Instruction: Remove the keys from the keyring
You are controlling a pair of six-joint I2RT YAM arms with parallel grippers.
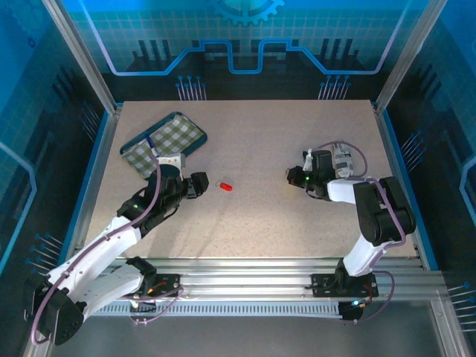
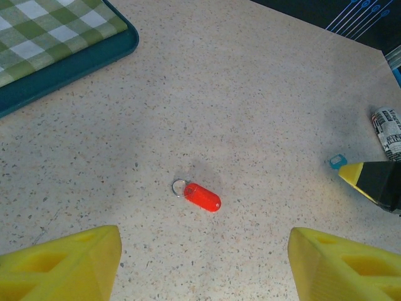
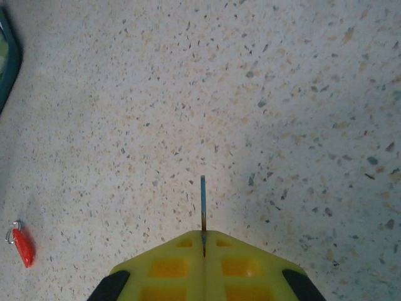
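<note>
Since the bright red oblong plastic keyring (image 2: pixel 202 196) lies with a bare-looking metal loop on the speckled table (image 2: pixel 250 94), just ahead of the wide-open, empty left gripper (image 2: pixel 203 241), and the closed right gripper (image 3: pixel 203 237) pinches a thin bluish key (image 3: pixel 202 200), removal appears largely done; setting the key down is left.

Nothing legible — print on patterned cylinder (image 2: pixel 388 130) too blurred.

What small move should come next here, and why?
Probably the right gripper should lower and open, setting down what looks like a thin key held in its shut jaws. The red tag lies alone on the table, its ring seemingly bare, below the open left gripper.
</note>
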